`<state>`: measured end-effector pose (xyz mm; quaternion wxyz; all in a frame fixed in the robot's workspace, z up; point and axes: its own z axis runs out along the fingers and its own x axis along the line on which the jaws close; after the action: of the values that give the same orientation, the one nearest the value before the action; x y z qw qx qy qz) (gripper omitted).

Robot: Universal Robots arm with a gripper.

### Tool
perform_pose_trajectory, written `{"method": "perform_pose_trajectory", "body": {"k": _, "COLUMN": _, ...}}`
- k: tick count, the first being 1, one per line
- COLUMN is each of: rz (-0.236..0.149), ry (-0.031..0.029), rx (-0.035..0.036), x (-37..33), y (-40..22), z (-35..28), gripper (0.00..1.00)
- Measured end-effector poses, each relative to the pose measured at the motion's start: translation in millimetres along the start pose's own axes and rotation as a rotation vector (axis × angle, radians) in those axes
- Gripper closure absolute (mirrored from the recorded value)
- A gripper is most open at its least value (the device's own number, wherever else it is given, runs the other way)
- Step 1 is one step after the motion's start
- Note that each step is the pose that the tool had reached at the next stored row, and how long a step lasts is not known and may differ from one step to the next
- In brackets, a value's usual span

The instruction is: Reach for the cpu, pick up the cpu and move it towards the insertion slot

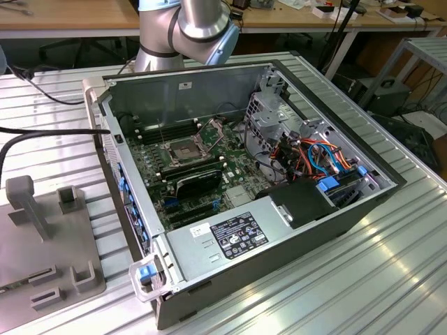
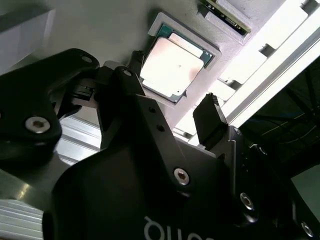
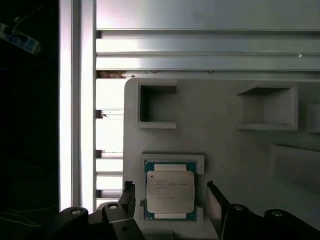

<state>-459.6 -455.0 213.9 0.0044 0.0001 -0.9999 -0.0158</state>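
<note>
1. Currently the jaws are hanging released in both wrist views, spread wide and grasping nothing.
2. Their two black fingers [image 3: 215,205] are standing one at each side of the cpu [image 3: 170,192] [image 2: 170,67], and a strip of grey is showing between each finger and the cpu's edge.
3. The cpu is lying flat in a shallow square recess of a pale grey holder [image 3: 235,160], with its silvery lid facing up and a thin green border showing round it.
4. The holder is also carrying open-sided square pockets [image 3: 156,106] near the cpu, and it is resting on the ribbed metal table [image 3: 200,47] [image 1: 363,279].
5. In the exterior view the slot [image 1: 183,150] is sitting on the green board [image 1: 157,178] inside the open case [image 1: 279,230], towards the board's far side and the exterior view's left.
6. Its shiny frame is surrounding a dark centre, and its hinged plate [image 1: 213,131] is standing tilted up just to the exterior view's right of it.
7. A black card [image 1: 199,178] is lying on the board just on the near side of the slot.
8. The arm [image 1: 188,28] is rising behind the case's far wall, and a grey tray [image 1: 42,237] with upright pieces is lying on the table to the exterior view's left of the case.
</note>
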Motion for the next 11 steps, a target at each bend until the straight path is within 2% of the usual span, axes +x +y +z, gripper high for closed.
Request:
{"method": "perform_pose_trajectory", "body": {"k": 1, "rz": 0.000, "ry": 0.0000, "rx": 0.0001, "x": -0.1, "y": -0.2, "z": 3.7, "gripper": 0.32}}
{"method": "perform_pose_trajectory", "body": {"k": 8, "rz": 0.000, "ry": 0.0000, "rx": 0.0000, "x": -0.2, "y": -1.5, "z": 17.6, "gripper": 0.32}}
{"method": "perform_pose_trajectory", "body": {"k": 11, "rz": 0.000, "ry": 0.0000, "rx": 0.0000, "x": -0.4, "y": -1.7, "z": 20.8, "gripper": 0.32}}
